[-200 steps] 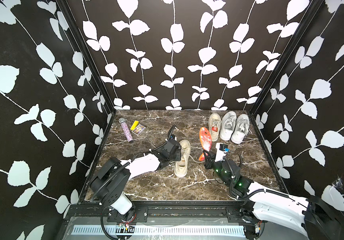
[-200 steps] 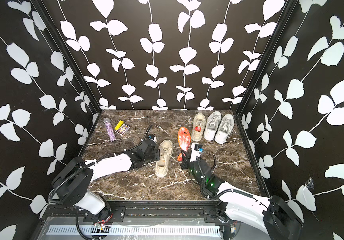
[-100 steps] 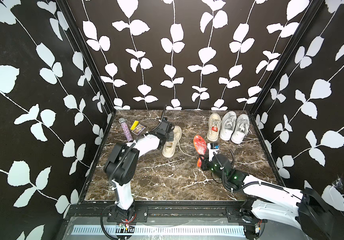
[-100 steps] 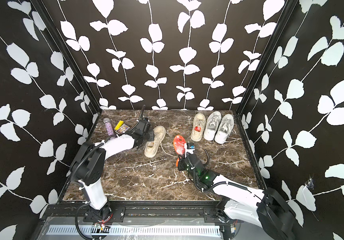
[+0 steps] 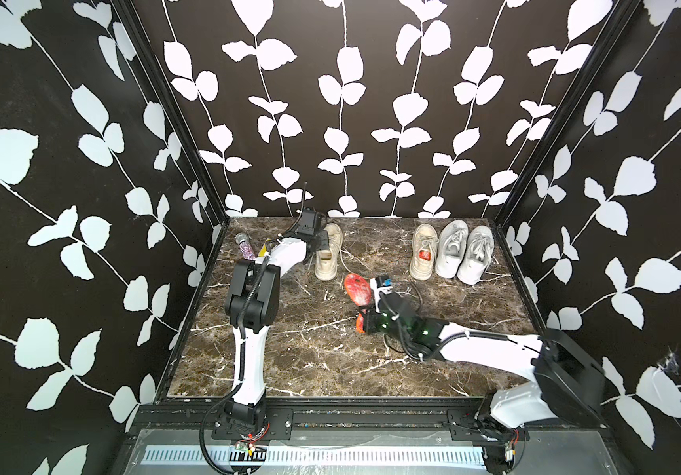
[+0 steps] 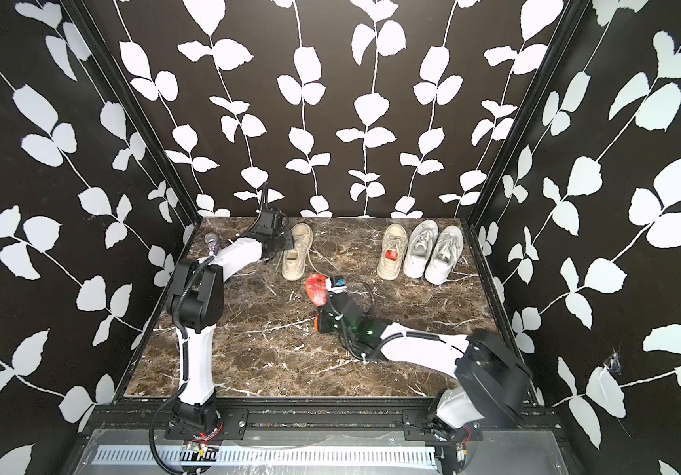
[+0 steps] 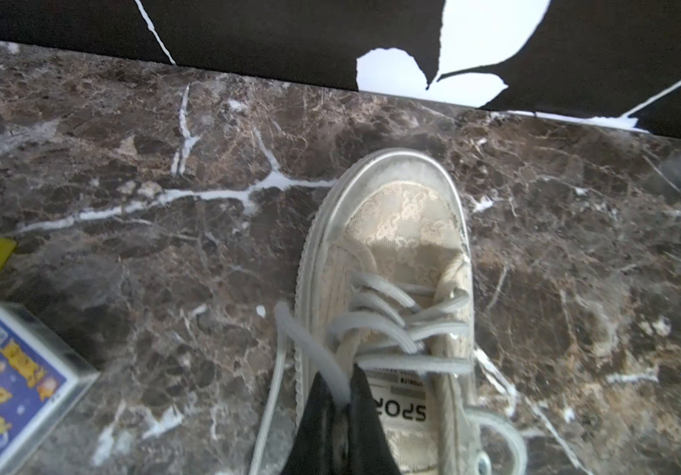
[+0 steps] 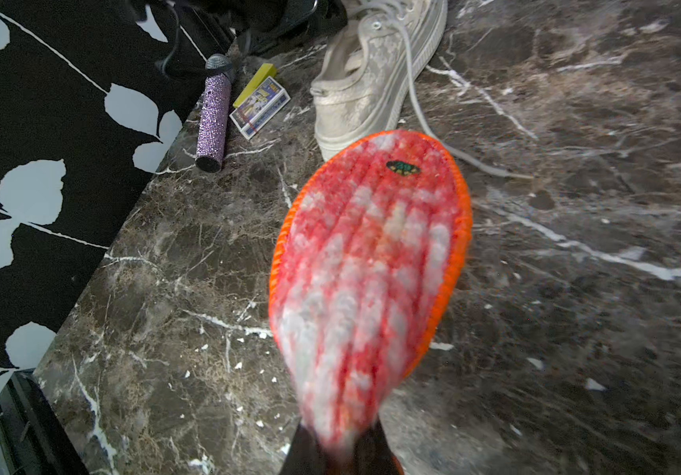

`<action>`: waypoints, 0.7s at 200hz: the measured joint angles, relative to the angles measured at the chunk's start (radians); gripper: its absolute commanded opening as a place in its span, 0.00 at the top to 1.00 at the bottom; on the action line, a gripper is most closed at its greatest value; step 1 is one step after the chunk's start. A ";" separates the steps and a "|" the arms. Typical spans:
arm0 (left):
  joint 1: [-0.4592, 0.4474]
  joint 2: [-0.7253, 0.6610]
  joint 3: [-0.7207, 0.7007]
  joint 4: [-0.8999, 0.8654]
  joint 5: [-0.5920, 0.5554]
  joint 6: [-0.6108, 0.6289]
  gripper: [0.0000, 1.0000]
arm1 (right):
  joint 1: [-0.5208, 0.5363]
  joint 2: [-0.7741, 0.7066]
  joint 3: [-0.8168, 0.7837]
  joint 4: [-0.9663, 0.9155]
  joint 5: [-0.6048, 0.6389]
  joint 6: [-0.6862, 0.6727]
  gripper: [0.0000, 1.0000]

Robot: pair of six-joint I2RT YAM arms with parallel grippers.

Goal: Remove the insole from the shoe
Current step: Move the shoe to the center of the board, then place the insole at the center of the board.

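Above the middle of the table (image 5: 310, 362), the red, orange-edged insole (image 8: 371, 267) is held clear of the shoe (image 5: 327, 257). The shoe sits upright near the back wall toward the left, its toe to the wall and a loose lace trailing toward the insole. Judged from this, the pulling-out step is done and what is left is the set-down. The next move calls for lowering the insole onto a bare stretch of marble, away from the trailing lace, and only then letting go; the soft insole may flop as it lands. The right claw (image 8: 340, 446) is closed narrow around the middle of the insole, pinching it from both sides while the rest juts out free, though this view is blurred. The left claw (image 7: 340, 395) is all but closed at the shoe's laced edge beside the tongue label, with a lace strand running across its tips, so it appears to pin the shoe in place. Beside the shoe, by the left wall, lie a glittery purple microphone (image 8: 213, 115) and a small card box (image 8: 259, 105). Three more shoes (image 5: 451, 251) stand in a row at the back right, close together.
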 measured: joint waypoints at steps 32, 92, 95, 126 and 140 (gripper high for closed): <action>0.012 0.010 0.038 -0.058 0.032 0.010 0.62 | 0.040 0.134 0.139 -0.063 -0.003 0.046 1.00; 0.012 -0.125 -0.085 -0.148 0.060 0.003 0.53 | 0.082 0.322 0.327 -0.195 -0.007 0.147 1.00; 0.012 -0.141 -0.095 -0.152 0.062 0.001 0.52 | 0.083 0.327 0.334 -0.203 -0.005 0.151 1.00; 0.012 -0.318 -0.214 -0.149 0.070 -0.019 0.43 | 0.097 0.380 0.417 -0.310 0.033 0.195 1.00; 0.013 -0.382 -0.266 -0.142 0.072 -0.025 0.40 | 0.104 0.403 0.452 -0.347 0.044 0.209 0.98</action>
